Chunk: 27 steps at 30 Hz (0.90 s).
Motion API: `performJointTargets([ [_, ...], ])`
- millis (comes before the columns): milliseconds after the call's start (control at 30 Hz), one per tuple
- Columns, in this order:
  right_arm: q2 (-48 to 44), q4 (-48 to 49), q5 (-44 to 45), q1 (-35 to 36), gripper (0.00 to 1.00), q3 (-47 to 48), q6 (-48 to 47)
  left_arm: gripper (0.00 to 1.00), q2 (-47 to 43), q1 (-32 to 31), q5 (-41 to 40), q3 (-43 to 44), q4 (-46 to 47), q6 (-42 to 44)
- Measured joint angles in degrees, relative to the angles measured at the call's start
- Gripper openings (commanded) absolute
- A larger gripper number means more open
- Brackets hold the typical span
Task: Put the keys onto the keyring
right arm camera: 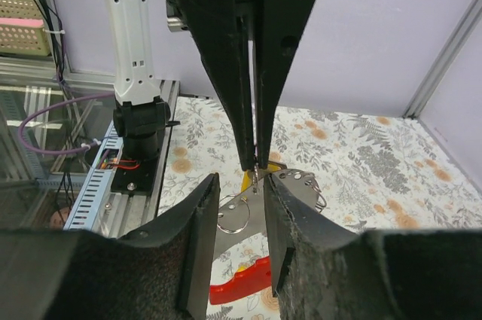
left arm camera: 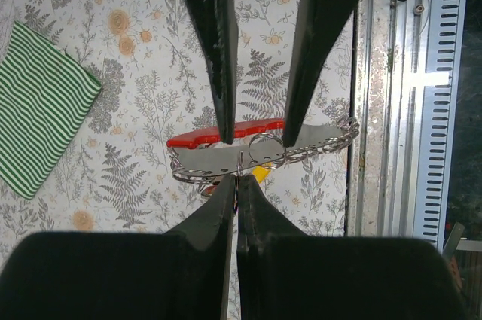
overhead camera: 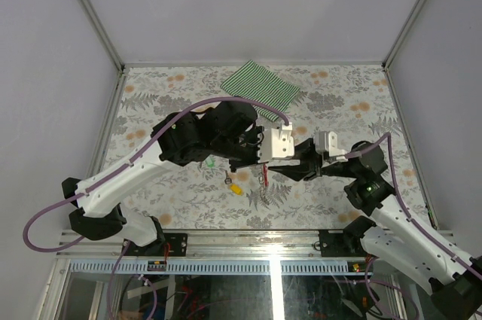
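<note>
The keyring (left arm camera: pixel 196 138) is a red curved handle on a grey holed metal plate with silver rings and a chain, and it hangs in the air. My left gripper (left arm camera: pixel 238 178) is shut on a small silver ring at the plate's edge. My right gripper (right arm camera: pixel 241 184) is open, its fingers (left arm camera: pixel 215 49) on either side of the small silver piece at my left fingertips. In the top view both grippers meet at mid-table, left (overhead camera: pixel 260 160) and right (overhead camera: pixel 280 172), with the keyring (overhead camera: pixel 263 177) dangling between them. One yellow key (overhead camera: pixel 236 190) lies on the table below. The other keys are not clearly visible.
A green striped cloth (overhead camera: pixel 262 86) lies at the back of the floral table (overhead camera: pixel 339 102); it also shows in the left wrist view (left arm camera: pixel 38 109). A small green spot (overhead camera: pixel 211 162) sits by the left arm, too small to identify. The metal rail (left arm camera: pixel 392 109) runs along the near edge.
</note>
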Motion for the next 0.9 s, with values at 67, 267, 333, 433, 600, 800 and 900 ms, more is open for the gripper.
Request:
performJointTargets([
  [67, 1.03, 0.11, -0.22, 0.00, 0.35, 0.00, 0.00, 0.00, 0.02, -0.17, 0.28, 0.00, 0.02, 0.00],
  [267, 3.98, 0.09, -0.76, 0.00, 0.34, 0.00, 0.00, 0.00, 0.00, -0.55, 0.96, 0.00, 0.02, 0.22],
  [333, 3.98, 0.15, -0.87, 0.00, 0.33, 0.02, -0.02, 0.00, 0.00, -0.68, 1.31, 0.00, 0.02, 0.35],
  [433, 3.98, 0.15, -1.22, 0.02, 0.29, 0.02, -0.02, 0.00, 0.02, -0.83, 1.77, 0.00, 0.02, 0.44],
  [600, 4.35, 0.15, -2.19, 0.11, 0.20, 0.17, 0.00, 0.00, 0.02, -1.09, 1.92, 0.00, 0.02, 0.79],
  [800, 5.42, 0.15, -3.17, 0.83, 0.19, 0.79, 0.04, 0.00, 0.02, -1.42, 1.88, 0.00, 0.00, 1.07],
  [900, 5.55, 0.15, -3.19, 1.27, 0.20, 0.87, 0.02, 0.00, 0.02, -1.49, 1.90, 0.00, -0.04, 1.11],
])
